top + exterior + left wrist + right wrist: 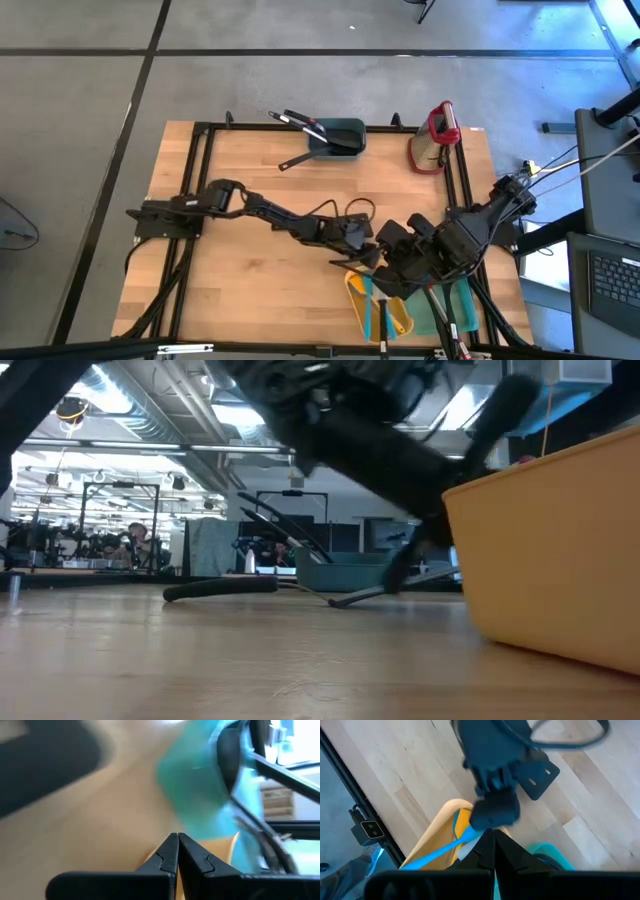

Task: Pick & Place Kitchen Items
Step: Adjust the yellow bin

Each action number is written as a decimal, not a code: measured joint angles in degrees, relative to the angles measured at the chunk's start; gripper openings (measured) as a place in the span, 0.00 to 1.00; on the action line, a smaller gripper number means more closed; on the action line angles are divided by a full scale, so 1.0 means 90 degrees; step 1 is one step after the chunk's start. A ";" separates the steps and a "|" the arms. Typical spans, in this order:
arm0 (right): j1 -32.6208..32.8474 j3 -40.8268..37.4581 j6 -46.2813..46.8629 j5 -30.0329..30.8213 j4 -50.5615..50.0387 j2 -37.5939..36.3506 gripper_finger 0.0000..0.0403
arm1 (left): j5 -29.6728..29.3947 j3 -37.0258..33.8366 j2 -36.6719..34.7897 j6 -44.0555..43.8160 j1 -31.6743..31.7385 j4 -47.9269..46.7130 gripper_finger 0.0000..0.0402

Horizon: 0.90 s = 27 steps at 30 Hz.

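High view: utensils (378, 308) beneath right hand (385, 272)

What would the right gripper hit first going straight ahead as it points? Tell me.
Probably the left gripper, directly ahead of the shut right gripper above the yellow bin; depth is unclear.

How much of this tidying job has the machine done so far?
Some looks done: the yellow bin near the table's front edge holds a blue-handled utensil, and the dark teal bin at the back holds black utensils. In hand: a black spatula, in the left hand; the left hand and right hand are both shut, meeting over the yellow bin. Left: a black utensil lies loose beside the teal bin.
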 joint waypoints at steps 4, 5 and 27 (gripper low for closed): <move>0.0036 -0.0002 -0.0051 -0.0001 0.0000 0.0000 0.00 | 0.0132 0.0739 0.0406 0.0166 0.0025 -0.0211 0.01; 0.0046 -0.0002 -0.0093 0.0012 0.0002 0.0000 0.00 | 0.0081 0.0858 0.0450 0.0219 0.0030 -0.0341 0.01; 0.0104 -0.0002 -0.0531 0.0158 0.0000 -0.0022 0.00 | -0.1591 0.0961 -0.0779 -0.0338 -0.1274 -0.4208 0.00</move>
